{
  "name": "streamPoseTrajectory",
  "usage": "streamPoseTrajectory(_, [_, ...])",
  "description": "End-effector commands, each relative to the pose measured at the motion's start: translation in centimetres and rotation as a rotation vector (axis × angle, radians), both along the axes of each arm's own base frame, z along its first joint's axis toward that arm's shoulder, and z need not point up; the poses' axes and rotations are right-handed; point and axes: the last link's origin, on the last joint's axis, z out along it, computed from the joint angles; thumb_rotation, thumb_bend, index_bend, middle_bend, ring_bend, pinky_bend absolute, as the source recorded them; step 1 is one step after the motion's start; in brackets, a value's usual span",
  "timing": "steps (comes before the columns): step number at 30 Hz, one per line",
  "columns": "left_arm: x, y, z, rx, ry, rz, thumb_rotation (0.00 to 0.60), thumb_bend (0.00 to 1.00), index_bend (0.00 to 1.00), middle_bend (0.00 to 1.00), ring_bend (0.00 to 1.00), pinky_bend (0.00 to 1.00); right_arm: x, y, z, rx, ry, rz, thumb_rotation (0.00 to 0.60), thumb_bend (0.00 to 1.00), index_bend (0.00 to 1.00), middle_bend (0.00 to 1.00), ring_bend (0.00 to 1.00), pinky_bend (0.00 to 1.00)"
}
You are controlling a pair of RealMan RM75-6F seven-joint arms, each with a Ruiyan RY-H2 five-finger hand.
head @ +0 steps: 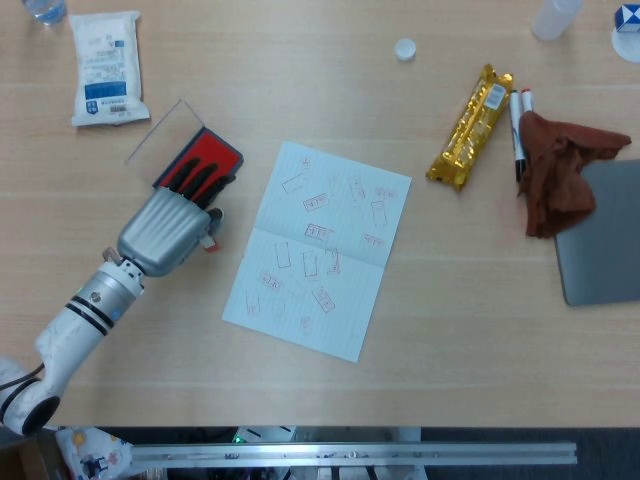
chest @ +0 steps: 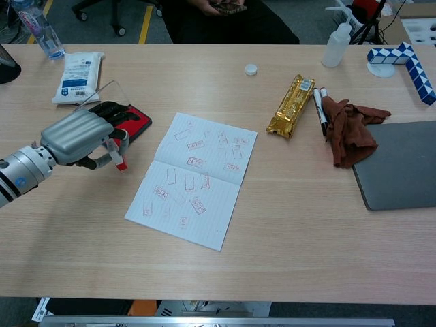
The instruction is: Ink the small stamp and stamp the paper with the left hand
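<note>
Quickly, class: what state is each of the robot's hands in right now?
Left hand: holding the small stamp, beside the ink pad.
Right hand: not in either view.

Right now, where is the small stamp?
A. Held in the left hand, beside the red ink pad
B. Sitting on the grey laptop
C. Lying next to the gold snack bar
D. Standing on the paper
A: the left hand holds the small stamp just off the ink pad, clear of the paper.

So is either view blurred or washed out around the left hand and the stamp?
Head view: the left hand is sharp, with only the red tip of the small stamp showing. Chest view: even light, the stamp crisp, soft shadow below.
</note>
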Motion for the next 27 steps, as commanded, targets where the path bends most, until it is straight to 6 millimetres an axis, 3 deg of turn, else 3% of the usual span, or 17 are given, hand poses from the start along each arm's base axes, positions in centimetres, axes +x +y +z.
streamPoseTrajectory(1, [-0.2, -0.1, -0.2, 0.005, -0.001, 0.005, 0.6, 0.42, 0.57, 0.09, 0.0, 0.01, 0.0, 0.0, 0.0, -0.001, 0.0, -0.001, 0.6, 0.16, 0.31, 0.36, 0.3, 0.32])
streamPoseTrajectory(27, [-2.4, -0.3, -0.7, 0.008, 0.013, 0.051, 0.6, 0.41, 0.5, 0.06, 0.0, 0.0, 0.2, 0.1, 0.0, -0.005, 0.006, -0.006, 0.6, 0.16, 0.31, 0.36, 0.3, 0.32])
